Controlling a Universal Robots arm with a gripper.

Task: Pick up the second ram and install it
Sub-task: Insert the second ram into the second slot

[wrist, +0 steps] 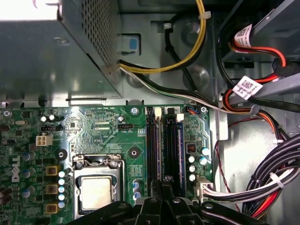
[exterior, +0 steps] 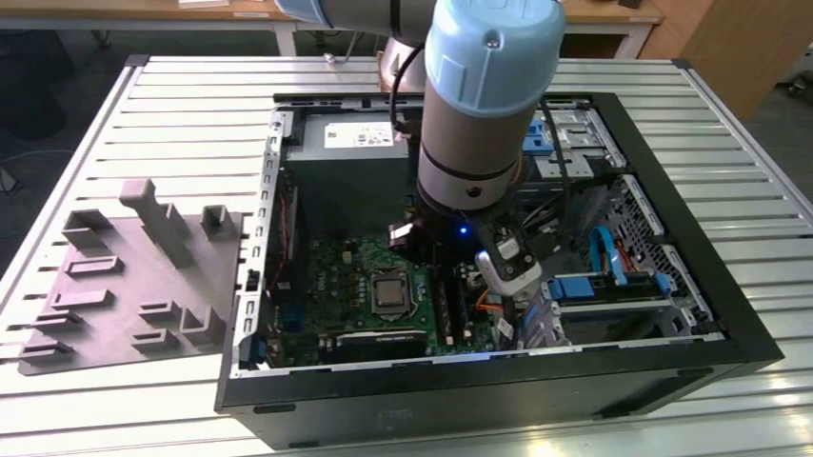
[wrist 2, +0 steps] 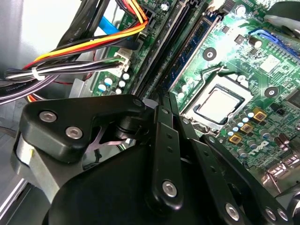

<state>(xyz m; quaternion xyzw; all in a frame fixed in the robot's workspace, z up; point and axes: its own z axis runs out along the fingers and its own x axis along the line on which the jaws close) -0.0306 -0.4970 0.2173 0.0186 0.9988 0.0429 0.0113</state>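
The case (exterior: 711,314) lies open around the arm, and the motherboard (wrist: 103,126) spreads out directly beneath the gripper (wrist 2: 166,98). The fingers (wrist 2: 161,122) are drawn close together with almost no gap between them. Their tips sit right at the memory slots (wrist: 152,140). I cannot tell whether they pinch something thin or only press down on it.

The ram (wrist 2: 194,44) stands on edge in a slot, running straight away from the fingertips, just beyond them. In the first wrist view it appears as the bluish strip (wrist: 172,145) ahead of the tips. The cable bundle (wrist 2: 70,68) hangs off to one side of the gripper, near it but not touching.

The stick looks light, thin and stiff, with smooth flat faces. It would probably crack if twisted, and its chips and contact edge look delicate. The safest hold is probably across the two flat faces near the top edge, at mid-length.
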